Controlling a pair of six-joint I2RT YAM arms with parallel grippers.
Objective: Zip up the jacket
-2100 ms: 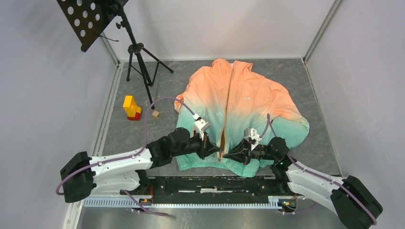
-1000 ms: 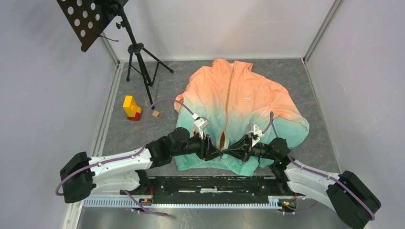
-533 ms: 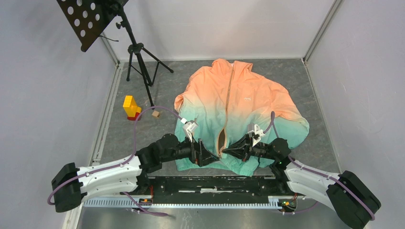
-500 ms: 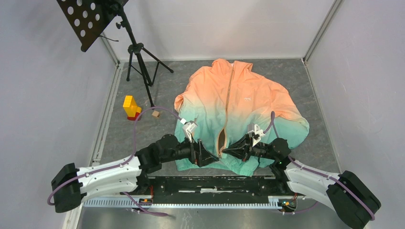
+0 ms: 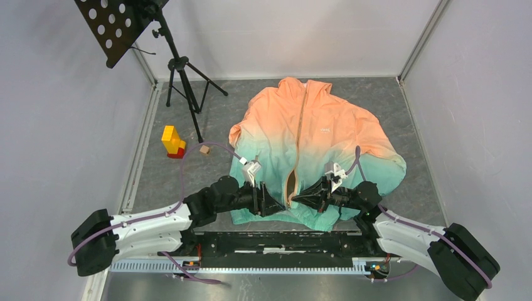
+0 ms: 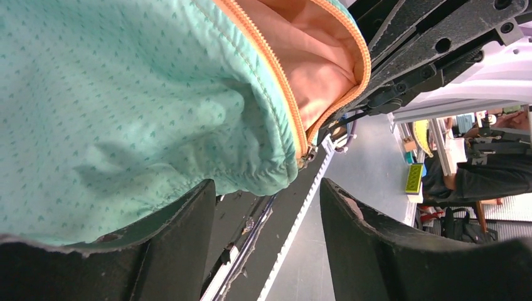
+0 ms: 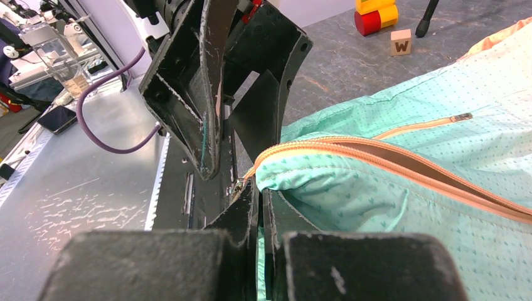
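Note:
The jacket (image 5: 313, 135) lies flat on the grey floor, peach at the top and teal at the hem. Its tan centre zipper (image 5: 300, 135) is parted near the bottom. My right gripper (image 5: 302, 200) is shut on the teal hem beside the zipper's lower end; in the right wrist view a strip of teal fabric runs between the fingers of that gripper (image 7: 260, 195). My left gripper (image 5: 268, 204) is open just left of the zipper's lower end. In the left wrist view the hem corner (image 6: 276, 175) hangs at the tips of the left gripper (image 6: 266, 191), unclamped.
A music stand's tripod (image 5: 182, 69) stands at the back left. Left of the jacket sit a yellow-and-red block (image 5: 172, 142) and a small wooden cube (image 5: 204, 150). The black base rail (image 5: 282, 241) runs along the near edge. White walls close three sides.
My left gripper has let go at the zipper's lower end and drawn back slightly to the left, jaws apart. The right gripper stays shut on the hem. The zipper's lower part now gapes.

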